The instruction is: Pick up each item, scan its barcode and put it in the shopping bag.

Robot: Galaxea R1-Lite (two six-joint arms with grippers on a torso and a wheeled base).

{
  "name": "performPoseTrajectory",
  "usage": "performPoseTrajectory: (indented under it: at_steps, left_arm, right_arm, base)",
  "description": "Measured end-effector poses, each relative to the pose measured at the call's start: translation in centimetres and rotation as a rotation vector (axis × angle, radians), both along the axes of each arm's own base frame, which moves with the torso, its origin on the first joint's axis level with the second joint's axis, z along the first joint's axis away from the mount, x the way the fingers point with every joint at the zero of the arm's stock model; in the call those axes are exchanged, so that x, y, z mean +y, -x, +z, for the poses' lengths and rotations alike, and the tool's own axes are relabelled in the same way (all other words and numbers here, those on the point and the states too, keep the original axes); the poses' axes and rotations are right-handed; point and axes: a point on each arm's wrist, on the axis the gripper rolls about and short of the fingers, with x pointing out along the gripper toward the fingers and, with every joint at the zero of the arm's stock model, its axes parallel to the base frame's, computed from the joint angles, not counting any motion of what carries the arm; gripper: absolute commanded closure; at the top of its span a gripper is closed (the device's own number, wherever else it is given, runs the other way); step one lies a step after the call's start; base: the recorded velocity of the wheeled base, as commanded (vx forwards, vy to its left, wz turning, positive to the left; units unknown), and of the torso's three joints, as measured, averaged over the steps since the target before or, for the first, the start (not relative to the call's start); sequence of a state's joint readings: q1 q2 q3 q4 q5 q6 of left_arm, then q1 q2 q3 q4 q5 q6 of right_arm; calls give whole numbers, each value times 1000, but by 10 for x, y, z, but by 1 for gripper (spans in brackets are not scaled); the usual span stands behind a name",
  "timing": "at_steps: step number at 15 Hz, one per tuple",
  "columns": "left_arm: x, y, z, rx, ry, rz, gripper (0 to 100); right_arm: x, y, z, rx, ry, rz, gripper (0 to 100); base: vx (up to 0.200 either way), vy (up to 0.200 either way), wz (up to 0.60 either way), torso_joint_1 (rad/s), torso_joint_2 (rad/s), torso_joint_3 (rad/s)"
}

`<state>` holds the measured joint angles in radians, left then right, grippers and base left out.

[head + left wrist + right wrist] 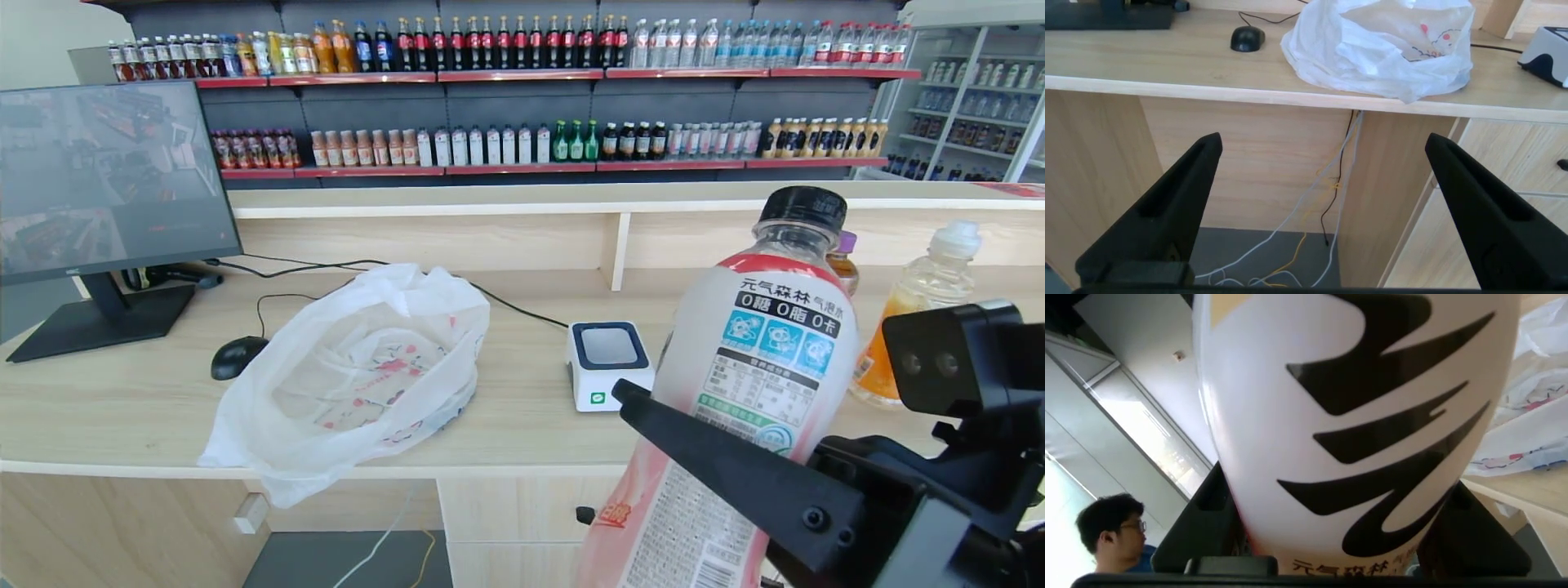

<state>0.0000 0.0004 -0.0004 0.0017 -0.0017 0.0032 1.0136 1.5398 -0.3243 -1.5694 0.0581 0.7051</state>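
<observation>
The shopping bag [351, 376] sags over the near edge of the counter [106, 408], left of the barcode scanner [608, 363], with a bare strip between them. My right gripper [710, 441] clamps the pink-labelled drink bottle [759, 351], tilted, near-right of the scanner and seemingly off the counter. My left gripper [1323, 143] hangs spread wide below the counter edge.

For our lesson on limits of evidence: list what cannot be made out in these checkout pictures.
1. Held bottle: head view, base cut off by the bottom edge.
2. Shopping bag: head view, whether anything lies inside is veiled by crumpled plastic.
3. Purple-capped bottle: head view, body hidden behind the held bottle.
</observation>
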Motion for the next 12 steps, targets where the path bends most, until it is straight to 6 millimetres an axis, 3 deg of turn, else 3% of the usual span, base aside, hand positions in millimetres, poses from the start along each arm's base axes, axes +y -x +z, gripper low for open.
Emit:
performPoseTrajectory:
  at_steps: [12]
  left_arm:
    - [0,0,0,0,0,0,0]
  right_arm:
    - [-2,1,4,-10,-13,-2,100]
  base:
    - [0,0,0,0,0,0]
